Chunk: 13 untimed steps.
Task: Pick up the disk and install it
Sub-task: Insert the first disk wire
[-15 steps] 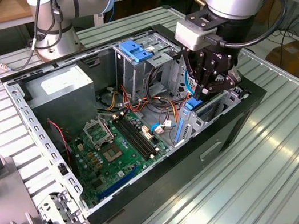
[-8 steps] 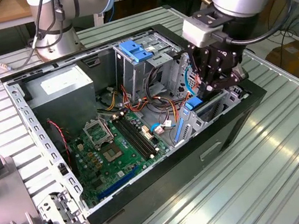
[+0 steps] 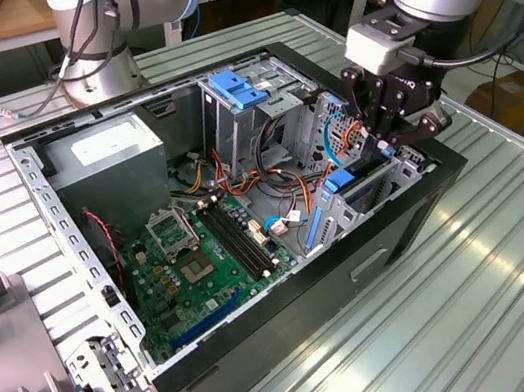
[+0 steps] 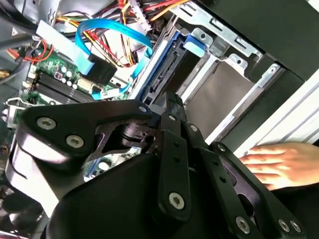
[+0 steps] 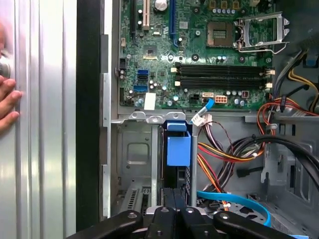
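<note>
The disk [image 5: 177,172] stands on edge inside the low drive cage [image 3: 384,197] at the case's side nearest the exterior view's right. Its blue plastic rail [image 4: 160,67] and blue end tab [image 5: 178,148] show. In the exterior view the blue end [image 3: 340,180] sits just below my gripper [image 3: 381,139]. My gripper [image 5: 174,195] hangs straight over the disk's edge with its two fingers pressed together and nothing between them. The tips [image 4: 172,102] are close to the disk; I cannot tell whether they touch it.
The open black case [image 3: 427,208] lies on a ribbed metal table [image 3: 523,292]. Inside are the motherboard [image 3: 192,259], grey power supply [image 3: 111,146], a tall cage with a blue latch [image 3: 235,89] and loose cables [image 5: 229,149]. A person's hand [image 5: 7,104] rests beside the case.
</note>
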{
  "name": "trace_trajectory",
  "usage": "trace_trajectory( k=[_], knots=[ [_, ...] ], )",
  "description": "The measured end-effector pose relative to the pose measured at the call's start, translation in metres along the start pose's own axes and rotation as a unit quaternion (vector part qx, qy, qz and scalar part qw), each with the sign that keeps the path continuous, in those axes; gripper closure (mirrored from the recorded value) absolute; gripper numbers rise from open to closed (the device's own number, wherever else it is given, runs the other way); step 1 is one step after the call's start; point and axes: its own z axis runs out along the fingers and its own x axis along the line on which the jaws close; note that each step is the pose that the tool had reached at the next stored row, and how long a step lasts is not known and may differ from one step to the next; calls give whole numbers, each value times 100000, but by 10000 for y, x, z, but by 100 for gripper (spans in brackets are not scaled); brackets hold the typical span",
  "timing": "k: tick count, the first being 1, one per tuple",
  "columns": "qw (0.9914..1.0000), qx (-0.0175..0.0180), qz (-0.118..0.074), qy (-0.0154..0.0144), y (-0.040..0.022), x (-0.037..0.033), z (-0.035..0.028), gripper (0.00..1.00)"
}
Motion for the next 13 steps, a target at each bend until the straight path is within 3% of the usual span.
trace_trajectory(
  k=[4, 8, 11, 13],
  knots=[
    [99980, -327, -1957, -33, -9, -3, -101, 89],
    [99950, -435, -3120, -54, -62, -4, -115, 89],
    [99932, -430, -3657, -47, -169, -3, -115, 89],
    [99921, -427, -3948, -47, -290, -6, -114, 89]
  ],
)
